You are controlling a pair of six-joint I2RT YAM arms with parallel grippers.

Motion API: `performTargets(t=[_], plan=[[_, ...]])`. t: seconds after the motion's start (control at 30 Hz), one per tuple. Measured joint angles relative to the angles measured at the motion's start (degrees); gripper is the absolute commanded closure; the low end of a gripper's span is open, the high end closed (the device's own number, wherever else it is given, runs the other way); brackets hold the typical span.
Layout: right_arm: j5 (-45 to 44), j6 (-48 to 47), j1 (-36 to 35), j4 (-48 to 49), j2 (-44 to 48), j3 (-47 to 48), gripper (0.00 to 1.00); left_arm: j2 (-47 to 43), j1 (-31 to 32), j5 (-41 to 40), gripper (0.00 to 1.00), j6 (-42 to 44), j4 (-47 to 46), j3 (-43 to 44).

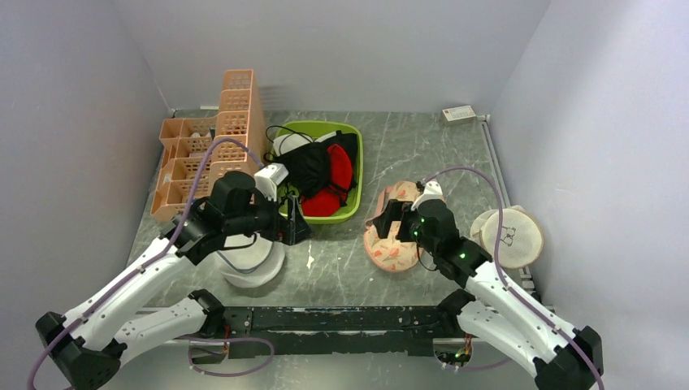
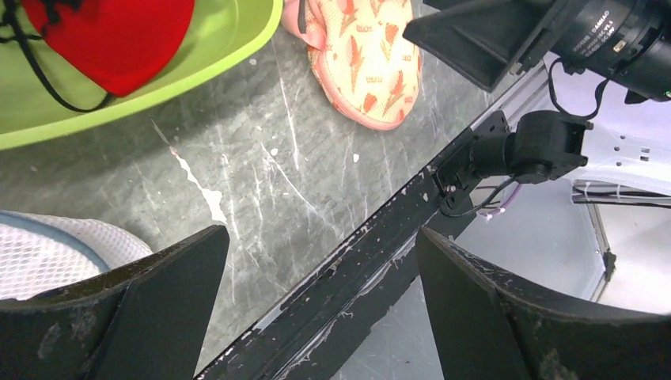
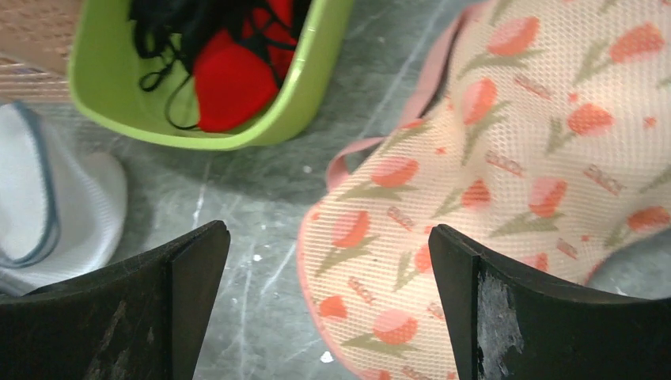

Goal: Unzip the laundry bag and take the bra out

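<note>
The white mesh laundry bag (image 1: 253, 266) lies on the table under my left arm. It also shows in the left wrist view (image 2: 47, 257) and the right wrist view (image 3: 43, 202), with a grey-blue zip line around it. The red bra (image 1: 331, 188) lies in the green basin (image 1: 351, 210), partly under a black garment (image 1: 307, 166); it shows too in the wrist views (image 2: 111, 39) (image 3: 229, 75). My left gripper (image 1: 291, 223) (image 2: 324, 301) is open and empty between bag and basin. My right gripper (image 1: 390, 223) (image 3: 328, 293) is open and empty above the peach floral item.
The peach floral padded item (image 1: 390, 244) (image 3: 514, 158) lies right of the basin. A cream round mesh pouch (image 1: 510, 236) sits at the right edge. An orange crate rack (image 1: 207, 142) stands back left. A white-cupped garment (image 1: 288, 144) lies at the basin's back.
</note>
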State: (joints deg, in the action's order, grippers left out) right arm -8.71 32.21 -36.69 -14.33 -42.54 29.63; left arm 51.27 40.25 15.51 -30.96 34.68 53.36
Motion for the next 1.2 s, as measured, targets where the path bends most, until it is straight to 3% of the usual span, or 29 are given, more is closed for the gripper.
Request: performTargets(t=[0.23, 0.57, 0.7, 0.9, 1.07, 1.2], plan=[[3.89, -0.26, 6.56, -1.88, -5.31, 0.0, 0.0, 3.63, 0.07, 4.02, 0.0, -2.78, -6.23, -4.81], [13.51, -1.9, 7.45, -0.66, -5.97, 0.48, 0.0, 7.15, 1.95, 2.99, 0.0, -3.43, -10.97, -6.62], [13.64, -4.83, 7.48, -4.5, 0.87, 4.35, 0.0, 3.23, 2.34, -4.92, 0.0, -1.09, -9.7, -3.89], [7.04, -11.74, 7.48, -8.41, 15.23, 20.61, 0.0, -8.44, 2.34, -21.44, 0.01, 9.9, -14.05, 10.19], [-0.31, -16.57, 7.5, -10.69, 17.22, 35.52, 0.0, -15.5, 2.34, -28.15, 0.01, 18.25, -21.33, 17.11], [-5.01, -18.62, 7.5, -12.61, 17.73, 40.28, 0.0, -16.13, 2.34, -29.53, 0.01, 20.55, -22.51, 19.17]])
